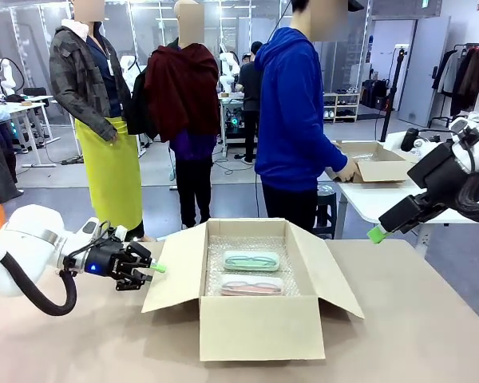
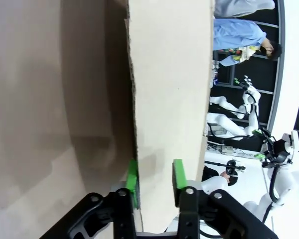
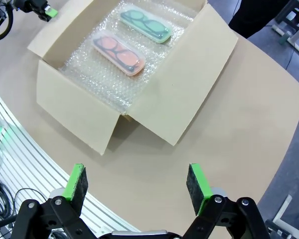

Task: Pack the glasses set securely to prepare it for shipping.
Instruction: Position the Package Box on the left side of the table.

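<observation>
Inside the box (image 1: 259, 323), both glasses cases (image 1: 251, 261) lengthwise left-right; left end effector (image 1: 155, 269) clamped on its flap (image 1: 176, 267), right end effector (image 3: 137, 184) apart.

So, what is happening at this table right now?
A glasses set is being packed. The mint green case and the pale pink case lie side by side on bubble wrap inside the open cardboard box. The left gripper has its jaws shut on the box's left flap, probably to fold it in. The right gripper hangs above the table's right side with its jaws open and empty.
</observation>
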